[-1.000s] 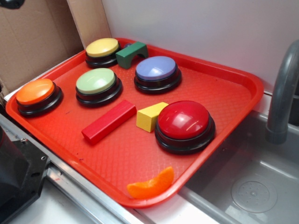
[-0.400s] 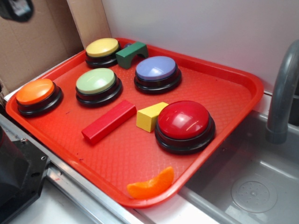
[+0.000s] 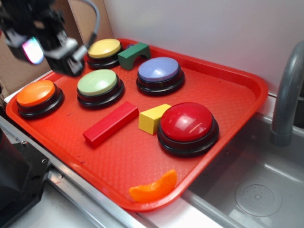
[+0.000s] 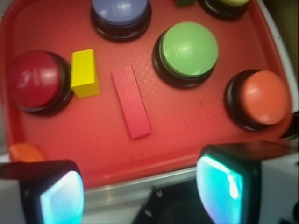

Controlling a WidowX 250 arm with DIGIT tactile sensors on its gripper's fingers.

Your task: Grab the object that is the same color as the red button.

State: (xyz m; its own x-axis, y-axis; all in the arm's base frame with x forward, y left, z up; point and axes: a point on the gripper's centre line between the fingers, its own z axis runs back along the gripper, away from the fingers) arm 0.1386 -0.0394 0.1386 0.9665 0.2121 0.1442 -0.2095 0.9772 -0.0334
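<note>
White wall behind, a steel sink (image 3: pixel 256 190) and grey faucet (image 3: pixel 287 95) to the right — between them a red tray (image 3: pixel 228 90) sits on the counter. On the tray the red block (image 3: pixel 110 123) lies flat near the middle, angled, with nothing gripping it. Its far end is just beside a yellow wedge (image 3: pixel 152 118), which rests against the base of the red button (image 3: pixel 187 127). Behind these stand a green button (image 3: pixel 99 87), a purple button (image 3: pixel 159 74) and a yellow button (image 3: pixel 104 52), with a green arch block (image 3: pixel 134 55) between the last two. An orange button (image 3: pixel 37 97) sits at the tray's left end, and an orange slice (image 3: pixel 154 187) lies on the near rim.

Up at the left, the gripper (image 3: pixel 52 47) hangs in the air above the tray's back-left corner, well apart from the red block. From the wrist view its two fingers (image 4: pixel 226 184) stand spread wide, holding nothing — the red block (image 4: pixel 131 101) shows ahead of the gap, with the yellow wedge (image 4: pixel 85 73) and red button (image 4: pixel 37 80) to its left, the green button (image 4: pixel 188 50) and orange button (image 4: pixel 260 97) to its right, and the purple button (image 4: pixel 120 14) beyond.
</note>
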